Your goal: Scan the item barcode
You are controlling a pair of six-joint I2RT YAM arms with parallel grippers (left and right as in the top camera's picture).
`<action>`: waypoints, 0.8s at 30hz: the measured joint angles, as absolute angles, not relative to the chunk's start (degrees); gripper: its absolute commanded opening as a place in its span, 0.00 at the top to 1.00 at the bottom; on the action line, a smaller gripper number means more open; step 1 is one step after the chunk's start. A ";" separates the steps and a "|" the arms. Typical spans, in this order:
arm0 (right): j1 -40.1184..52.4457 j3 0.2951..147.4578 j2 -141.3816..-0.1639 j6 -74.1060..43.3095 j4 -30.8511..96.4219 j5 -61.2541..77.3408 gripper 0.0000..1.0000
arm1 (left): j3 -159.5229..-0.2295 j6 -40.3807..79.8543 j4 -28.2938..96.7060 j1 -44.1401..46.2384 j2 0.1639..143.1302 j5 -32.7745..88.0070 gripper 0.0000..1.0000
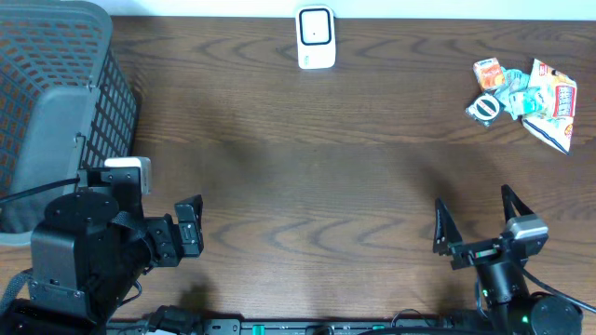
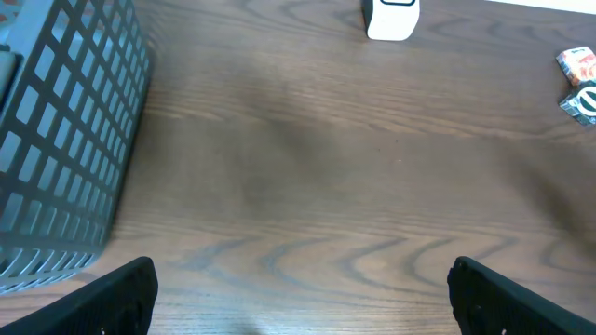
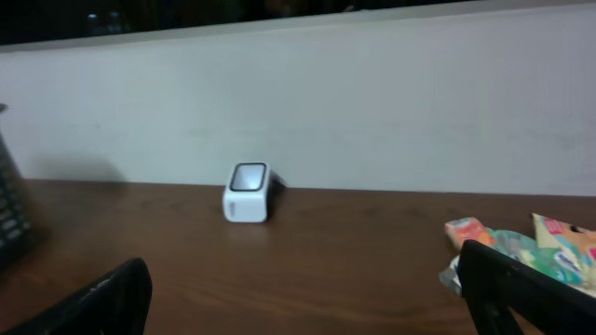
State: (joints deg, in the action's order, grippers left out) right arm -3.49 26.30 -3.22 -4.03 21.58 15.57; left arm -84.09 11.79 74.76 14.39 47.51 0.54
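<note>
At the left edge of the worktop [image 1: 307, 158] stands a grey basket [image 1: 56, 84], contents unclear; left fingers [image 1: 191, 212] and right fingers [image 1: 443, 228] gape wide, empty.

1. A dark brown table [image 1: 307, 158] with wavy wood grain fills the overhead view.
2. A plain pale wall [image 3: 372, 112] rises behind its far edge.
3. A dark strip [image 3: 186, 19] runs above the wall.
4. The light is dim and even.

The print on the packets [image 1: 531, 98] is too small to read.
</note>
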 measured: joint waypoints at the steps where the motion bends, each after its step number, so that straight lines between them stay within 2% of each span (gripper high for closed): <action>1: -3.68 25.47 -2.63 -3.99 21.26 15.49 0.01 | -84.09 11.79 74.78 14.39 47.51 0.54 0.02; 24: -5.19 2.50 -0.69 -3.57 -8.51 11.44 0.01 | -84.09 11.79 74.76 14.39 47.51 0.51 0.02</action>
State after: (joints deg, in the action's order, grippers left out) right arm -5.19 2.50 -0.69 -3.57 -8.51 11.44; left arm -84.09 11.79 74.76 14.39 47.51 0.51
